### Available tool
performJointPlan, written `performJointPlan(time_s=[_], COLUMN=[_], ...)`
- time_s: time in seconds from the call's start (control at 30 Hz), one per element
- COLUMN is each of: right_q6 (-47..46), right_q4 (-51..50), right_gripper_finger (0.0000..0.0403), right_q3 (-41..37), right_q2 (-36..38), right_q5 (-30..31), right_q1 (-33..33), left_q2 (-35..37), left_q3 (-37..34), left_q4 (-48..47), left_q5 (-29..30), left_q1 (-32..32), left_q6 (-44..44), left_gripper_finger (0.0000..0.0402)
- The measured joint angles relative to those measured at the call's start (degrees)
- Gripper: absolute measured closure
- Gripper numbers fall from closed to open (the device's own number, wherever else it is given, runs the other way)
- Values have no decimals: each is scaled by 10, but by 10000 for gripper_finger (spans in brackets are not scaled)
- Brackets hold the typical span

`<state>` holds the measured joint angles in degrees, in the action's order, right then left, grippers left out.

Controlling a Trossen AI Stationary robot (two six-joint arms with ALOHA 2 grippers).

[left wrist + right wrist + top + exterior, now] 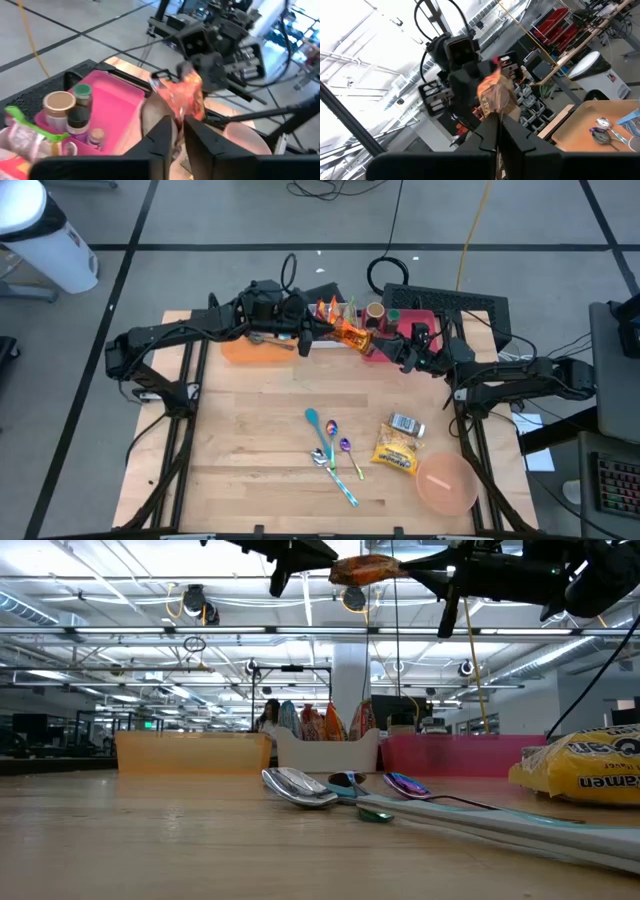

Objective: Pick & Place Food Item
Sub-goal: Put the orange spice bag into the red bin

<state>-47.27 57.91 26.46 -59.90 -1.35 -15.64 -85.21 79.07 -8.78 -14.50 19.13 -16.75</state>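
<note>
At the far left of the bench (250, 470) sits an orange bin (250, 352), and just past it the left tool (312, 332) reaches rightward, well above the surface; its fingers look narrow on the edge of an orange snack packet (351, 335), though whether it is gripping firmly or letting go I cannot tell. The packet hangs in mid-air between the two arms, over the far middle of the bench above a white holder of packets (327, 750). From the right, the right tool (393, 352) meets it, clenched on the packet's other end, as the right wrist view shows the crumpled bag pinched at its fingertips. Right of that lies the pink bin (112, 102) with small jars in it. Nearer, in the middle, lie several spoons (330, 448); further right a yellow ramen packet (397, 450), a small can (405, 425) and a pink bowl (446, 483). By my reading the pick is done and a hand-over is under way; placing remains.
</note>
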Motion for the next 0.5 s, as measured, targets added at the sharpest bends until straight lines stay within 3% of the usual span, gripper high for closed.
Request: performJointPlan(time_s=[0.33, 0.5], right_q6=[-9, -5], right_q4=[3, 24], right_gripper_finger=[403, 403], right_q3=[11, 11], right_q2=[0, 4], right_q5=[-31, -48], right_q1=[-16, -16], left_q2=[0, 0], left_q3=[0, 0], left_q4=[42, 81], left_q5=[-34, -58], left_q1=[39, 61], left_q6=[-30, -35], left_gripper_finger=[212, 170])
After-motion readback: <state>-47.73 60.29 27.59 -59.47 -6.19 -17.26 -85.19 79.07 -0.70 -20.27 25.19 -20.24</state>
